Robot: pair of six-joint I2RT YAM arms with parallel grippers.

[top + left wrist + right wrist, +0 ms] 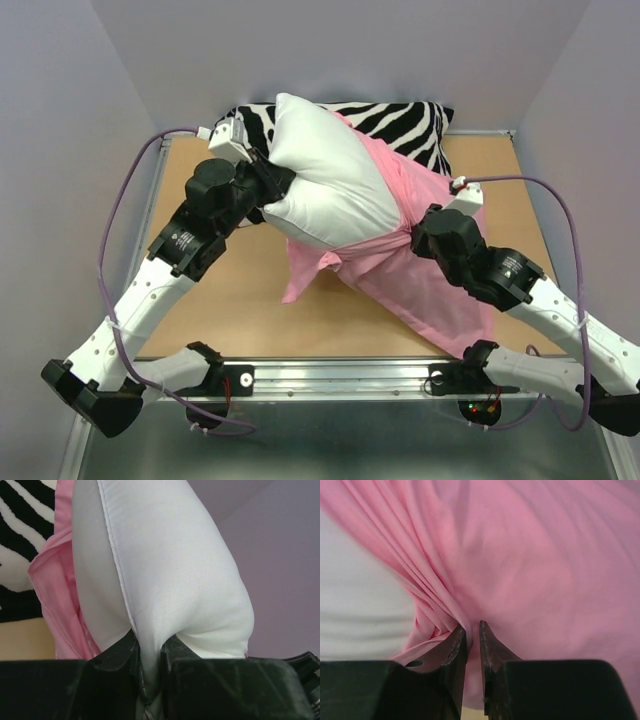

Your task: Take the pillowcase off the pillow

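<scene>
The plump white pillow point(325, 180) is lifted off the table, its left end bare. My left gripper point(262, 190) is shut on that bare end, and the left wrist view shows white pillow fabric point(165, 580) pinched between the jaws of the left gripper point(150, 652). The pink pillowcase point(420, 270) still wraps the pillow's right part and drapes down onto the table. My right gripper point(418, 232) is shut on a bunch of this fabric. In the right wrist view the pillowcase point(530, 565) gathers in folds into the closed right gripper point(472, 630).
A black-and-white zebra-striped cushion point(400, 122) lies at the back of the wooden tabletop point(220, 300), behind the pillow. Purple walls enclose the table on three sides. Cables loop from each arm near the table's left and right edges.
</scene>
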